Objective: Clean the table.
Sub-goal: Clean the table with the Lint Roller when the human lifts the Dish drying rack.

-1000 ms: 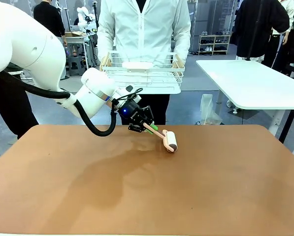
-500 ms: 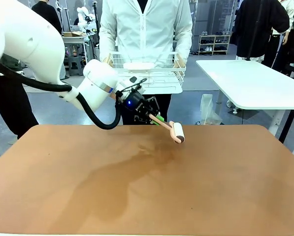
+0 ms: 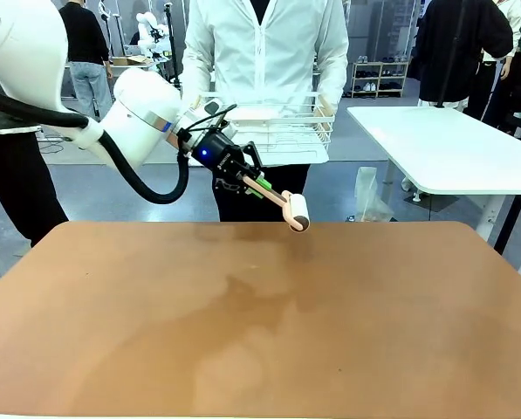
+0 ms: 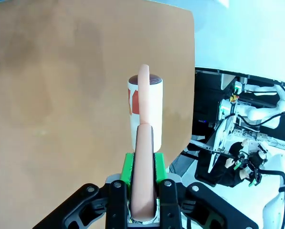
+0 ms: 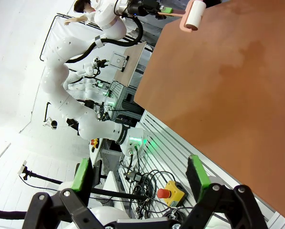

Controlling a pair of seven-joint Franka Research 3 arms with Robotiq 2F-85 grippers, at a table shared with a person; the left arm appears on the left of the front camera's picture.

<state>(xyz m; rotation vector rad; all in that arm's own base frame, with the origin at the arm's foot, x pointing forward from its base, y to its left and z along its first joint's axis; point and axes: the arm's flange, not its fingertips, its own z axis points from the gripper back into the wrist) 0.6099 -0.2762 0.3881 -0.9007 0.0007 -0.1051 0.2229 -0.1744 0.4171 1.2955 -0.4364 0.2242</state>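
Presently: left tool, clamped on roller handle; head in air over far edge of surface, not touching. Right tool: jaws apart, empty. Basket, held by person beyond. Step, judged: rolling done, return roller. Next: carry away, then let go.

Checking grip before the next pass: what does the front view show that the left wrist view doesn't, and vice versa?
Front view: a person at the far side holding a white wire basket, a white side table, and the lint roller near the far edge of the brown table. Left wrist view: green pads clamped on the pink handle, orange print on the roll. Both: the left tool shut on the lint roller, and the brown table.
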